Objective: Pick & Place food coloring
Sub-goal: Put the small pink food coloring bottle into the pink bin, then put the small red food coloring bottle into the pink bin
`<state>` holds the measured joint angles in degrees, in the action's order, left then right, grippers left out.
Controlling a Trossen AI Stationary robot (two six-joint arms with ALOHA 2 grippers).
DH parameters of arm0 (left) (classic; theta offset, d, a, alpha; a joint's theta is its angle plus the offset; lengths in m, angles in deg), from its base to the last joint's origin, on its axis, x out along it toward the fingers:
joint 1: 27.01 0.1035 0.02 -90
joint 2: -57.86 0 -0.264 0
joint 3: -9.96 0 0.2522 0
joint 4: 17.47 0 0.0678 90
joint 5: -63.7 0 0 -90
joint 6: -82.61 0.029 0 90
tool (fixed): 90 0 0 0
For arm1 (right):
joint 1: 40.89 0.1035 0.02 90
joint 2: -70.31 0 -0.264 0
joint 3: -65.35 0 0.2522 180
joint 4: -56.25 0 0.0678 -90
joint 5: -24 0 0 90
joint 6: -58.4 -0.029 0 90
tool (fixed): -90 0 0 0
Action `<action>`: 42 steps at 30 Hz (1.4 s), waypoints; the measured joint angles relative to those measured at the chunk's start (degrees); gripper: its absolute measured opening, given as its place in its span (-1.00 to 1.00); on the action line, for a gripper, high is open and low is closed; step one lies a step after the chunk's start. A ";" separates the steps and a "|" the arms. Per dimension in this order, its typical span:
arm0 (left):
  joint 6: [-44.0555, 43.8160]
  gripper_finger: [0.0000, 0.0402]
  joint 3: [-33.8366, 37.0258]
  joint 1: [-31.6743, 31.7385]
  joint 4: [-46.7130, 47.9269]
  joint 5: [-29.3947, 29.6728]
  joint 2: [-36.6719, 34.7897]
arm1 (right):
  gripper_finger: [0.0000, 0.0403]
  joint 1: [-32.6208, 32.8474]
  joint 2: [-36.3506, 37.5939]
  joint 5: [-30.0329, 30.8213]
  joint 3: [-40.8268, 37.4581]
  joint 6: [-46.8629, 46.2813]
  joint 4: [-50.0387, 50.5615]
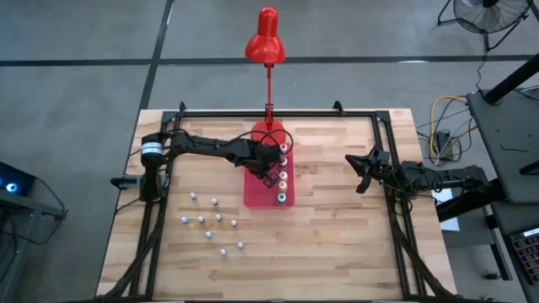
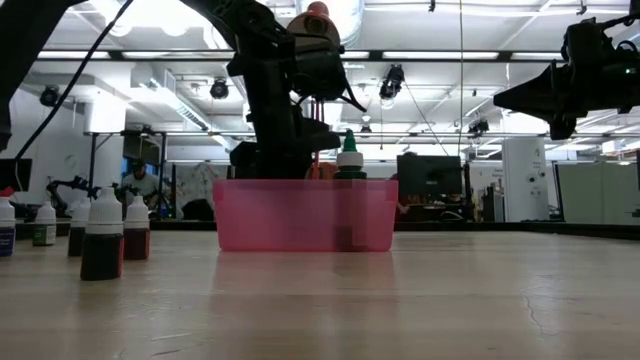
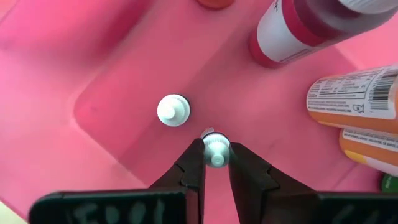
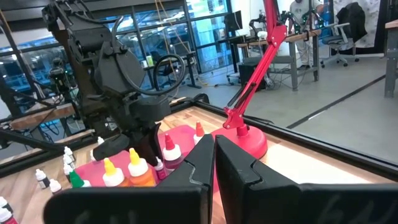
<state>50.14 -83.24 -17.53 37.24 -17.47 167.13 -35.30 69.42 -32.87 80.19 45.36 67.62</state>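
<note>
A flat red tray (image 1: pixel 257 192) lies mid-table, with a row of bigger food coloring bottles (image 1: pixel 283 172) along its right side. My left gripper (image 3: pixel 216 163) reaches down into the tray, shut on a small white-capped bottle (image 3: pixel 216 148). Another small bottle (image 3: pixel 173 110) stands on the tray floor just beside it. Several more small bottles (image 1: pixel 210 220) stand loose on the wood at the near left. My right gripper (image 1: pixel 360 175) hovers shut and empty at the table's right edge. My left gripper pinches the small bottle's white cap (image 3: pixel 216 142) between its two fingertips (image 3: pixel 194 163). It comes from above, pointing steeply down. The bottle stands upright under the fingers, over the tray floor; its cap hides whether its base rests there.
A red desk lamp (image 1: pixel 266 38) stands at the table's far edge, its base (image 1: pixel 269 130) just behind the tray. A black frame (image 1: pixel 383 135) runs around the tabletop. Bare wood lies between the tray and my right arm.
</note>
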 joint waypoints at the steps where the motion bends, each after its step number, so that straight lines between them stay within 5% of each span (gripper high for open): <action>1: 0.00 -0.81 0.00 0.00 0.00 -0.27 0.00 | -0.96 0.01 0.00 0.00 0.00 0.00 -0.02; 18: -0.50 -0.20 -0.04 -0.24 1.74 -0.39 -0.36 | -0.96 0.00 -0.02 0.00 0.00 0.00 -0.01; 33: 1.88 -0.15 -0.85 -3.20 2.96 -0.38 -14.66 | -0.96 -0.03 0.01 -0.03 0.00 0.00 -0.02; 42: 13.90 -0.15 -0.98 -14.91 6.91 -1.38 -25.54 | -0.96 0.00 0.00 -0.07 0.00 0.00 0.00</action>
<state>64.05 -84.22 -32.44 44.15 -18.85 141.59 -35.29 69.42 -32.94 80.19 45.36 67.62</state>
